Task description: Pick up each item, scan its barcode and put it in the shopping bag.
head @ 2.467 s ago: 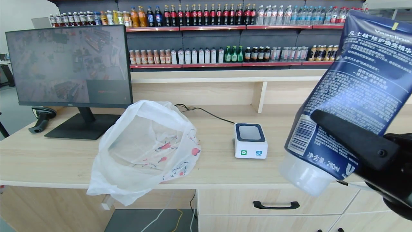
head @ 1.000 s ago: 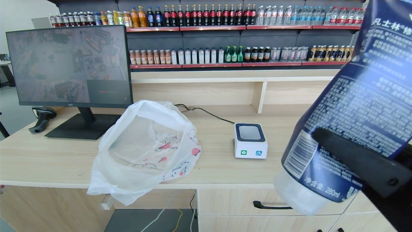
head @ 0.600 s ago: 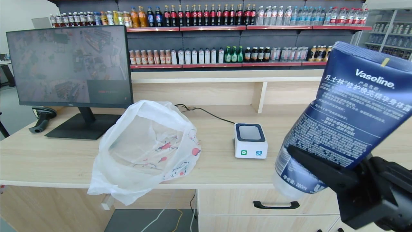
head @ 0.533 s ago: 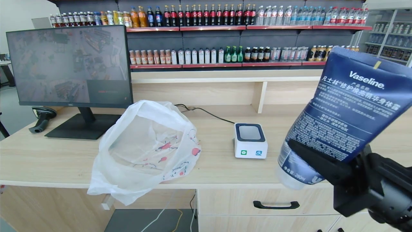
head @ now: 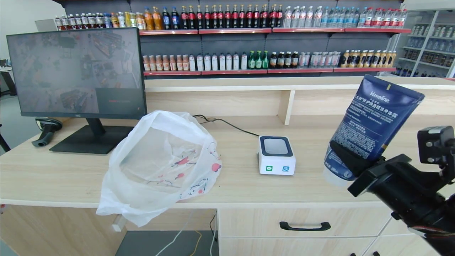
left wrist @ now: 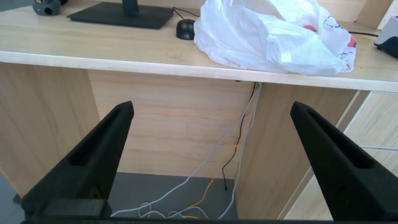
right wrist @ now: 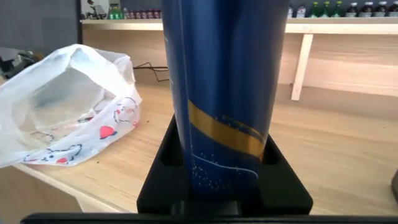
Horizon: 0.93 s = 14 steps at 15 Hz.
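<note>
**Blue tube (head: 373,121) held in the right jaws, with the scanner (head: 276,154) to their left on the bench (head: 53,177).**

The left jaws are wide open and empty, low in front of the bench, and the shopping bag (left wrist: 273,31) is above and ahead of them. From the right jaws the bag is well away to the left. The scanner is nearer on that side and lower, so the right arm is the closer one. These jaws are closed around the tube near its cap. The tube's long axis is tilted: cap down-left toward the scanner, flat sealed end up-right. The side with dense white print faces the head camera, and I cannot make out the barcode.
</note>
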Tool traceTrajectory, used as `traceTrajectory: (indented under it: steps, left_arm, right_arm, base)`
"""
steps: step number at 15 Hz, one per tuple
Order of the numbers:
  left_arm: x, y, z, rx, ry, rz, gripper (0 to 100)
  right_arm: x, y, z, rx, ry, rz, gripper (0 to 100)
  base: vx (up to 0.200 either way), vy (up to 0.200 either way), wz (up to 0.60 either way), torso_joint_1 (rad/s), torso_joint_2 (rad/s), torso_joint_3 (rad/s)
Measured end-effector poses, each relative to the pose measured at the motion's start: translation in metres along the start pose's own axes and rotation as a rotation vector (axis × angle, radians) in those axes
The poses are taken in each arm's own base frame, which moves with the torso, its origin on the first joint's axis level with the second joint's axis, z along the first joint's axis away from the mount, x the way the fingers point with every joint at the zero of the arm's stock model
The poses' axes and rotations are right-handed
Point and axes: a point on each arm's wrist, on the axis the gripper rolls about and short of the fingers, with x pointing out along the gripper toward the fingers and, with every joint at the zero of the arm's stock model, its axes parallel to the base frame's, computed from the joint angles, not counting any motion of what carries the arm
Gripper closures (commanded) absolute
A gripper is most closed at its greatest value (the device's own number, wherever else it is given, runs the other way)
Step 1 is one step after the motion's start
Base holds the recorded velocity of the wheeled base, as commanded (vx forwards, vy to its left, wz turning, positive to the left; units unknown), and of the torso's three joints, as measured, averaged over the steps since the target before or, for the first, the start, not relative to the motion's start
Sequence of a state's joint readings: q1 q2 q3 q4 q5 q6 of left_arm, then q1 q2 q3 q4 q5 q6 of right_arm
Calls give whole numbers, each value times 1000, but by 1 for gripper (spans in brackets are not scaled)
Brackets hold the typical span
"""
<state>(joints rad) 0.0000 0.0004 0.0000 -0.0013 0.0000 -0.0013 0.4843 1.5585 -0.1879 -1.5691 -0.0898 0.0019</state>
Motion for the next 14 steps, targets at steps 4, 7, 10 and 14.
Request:
traceTrajectory:
  steps: [4, 7, 10, 14]
  left_arm:
    - [0, 0, 0, 0, -1, 0, 0]
    - [0, 0, 0, -1, -1, 0, 0]
    - [0, 0, 0, -1, -3, -1, 0]
    - [0, 0, 1, -2, -6, -1, 0]
  right_arm:
    - [9, -14, -5, 19, 13, -70, 100]
    - [14, -18, -7, 17, 16, -85, 100]
    - [17, -19, -9, 20, 25, -92, 100]
    - [24, -20, -9, 13, 14, -94, 100]
  base:
    - [0, 0, 0, 0, 0, 0]
    - [0, 200, 0, 2, 1, 2]
    - [0, 200, 0, 9, -4, 1]
    - [0, 100, 0, 1, 0, 1]
